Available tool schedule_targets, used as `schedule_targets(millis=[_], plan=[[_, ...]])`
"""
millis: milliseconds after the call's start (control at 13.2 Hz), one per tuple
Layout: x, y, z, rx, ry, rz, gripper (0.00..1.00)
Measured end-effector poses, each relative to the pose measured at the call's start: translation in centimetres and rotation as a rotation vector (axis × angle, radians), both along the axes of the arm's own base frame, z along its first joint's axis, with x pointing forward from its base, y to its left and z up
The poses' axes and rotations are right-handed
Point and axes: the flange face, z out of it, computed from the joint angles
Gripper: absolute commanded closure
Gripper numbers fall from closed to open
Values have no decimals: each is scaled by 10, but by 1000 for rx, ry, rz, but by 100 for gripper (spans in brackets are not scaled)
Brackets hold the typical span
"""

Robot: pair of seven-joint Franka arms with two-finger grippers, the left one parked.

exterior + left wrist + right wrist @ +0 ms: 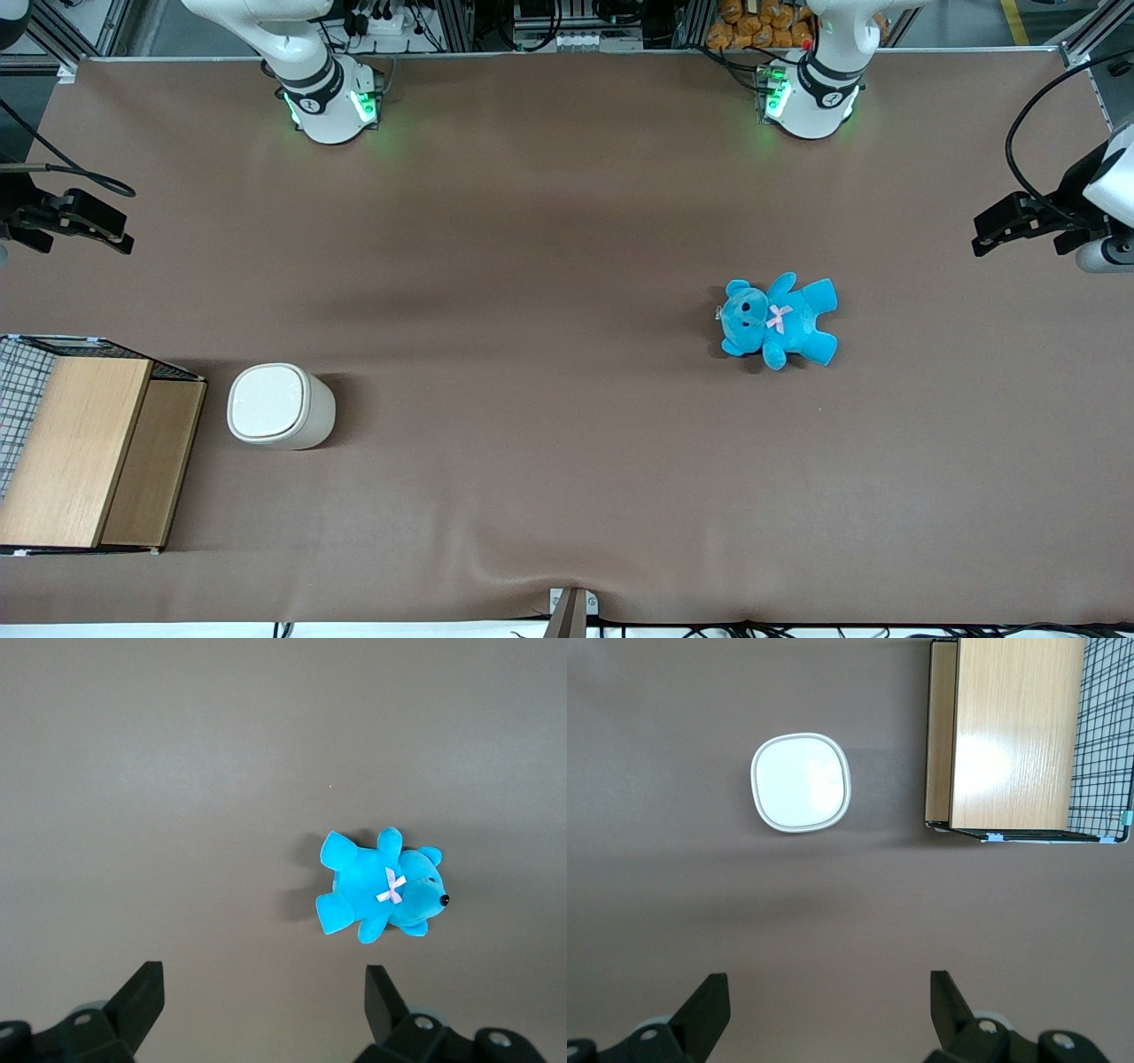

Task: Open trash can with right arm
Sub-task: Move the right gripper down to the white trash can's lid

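Note:
The trash can is a small cream-white bin that stands upright on the brown table toward the working arm's end, its flat lid up. The right wrist view shows its rounded-square top from above. The right arm's gripper hangs high over the table edge, farther from the front camera than the trash can and well apart from it. In the right wrist view the gripper is open, with only bare table between its black fingers.
A wooden box with a wire-mesh part stands close beside the trash can, at the table's end; it shows too in the right wrist view. A blue teddy bear lies toward the parked arm's end.

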Motion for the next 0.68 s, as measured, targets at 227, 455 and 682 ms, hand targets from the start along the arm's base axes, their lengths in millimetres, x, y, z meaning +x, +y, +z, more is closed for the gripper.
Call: schedule_targets(millis=[227, 455, 682], plan=[[7, 10, -4, 4, -20, 18, 0], [24, 23, -27, 52, -16, 28, 0], [46, 30, -62, 70, 1, 24, 0]])
